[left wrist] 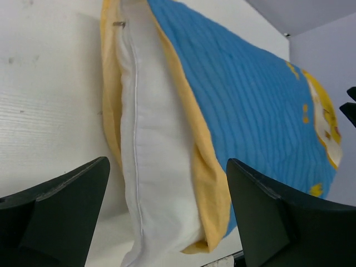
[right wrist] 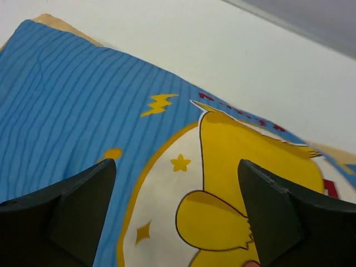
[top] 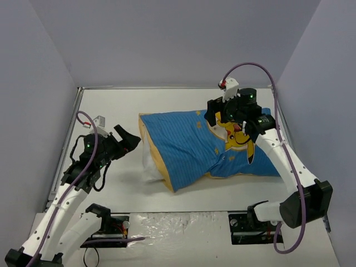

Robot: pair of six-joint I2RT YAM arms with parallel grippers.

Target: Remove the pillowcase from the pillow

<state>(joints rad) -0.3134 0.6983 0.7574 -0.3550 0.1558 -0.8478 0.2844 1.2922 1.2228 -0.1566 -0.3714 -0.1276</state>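
The pillowcase [top: 189, 147], blue pinstriped with a yellow Pikachu print [top: 238, 136], lies across the table's middle with the pillow inside. The white pillow [top: 149, 164] sticks out of the case's open left end. My left gripper [top: 129, 140] is open and empty, just left of that end. In the left wrist view its fingers [left wrist: 167, 167] stand either side of the white pillow [left wrist: 150, 167] and the case's yellow-lined edge [left wrist: 208, 183], apart from both. My right gripper [top: 218, 117] is open and empty above the case's right half; its wrist view [right wrist: 177, 167] shows the Pikachu print [right wrist: 250, 167] between the fingers.
A small white bracket [top: 99, 119] is fixed on top of my left gripper, above the white table [top: 111, 105]. Crinkled clear plastic [top: 178, 225] covers the near edge between the arm bases. Grey walls close in the left, back and right sides.
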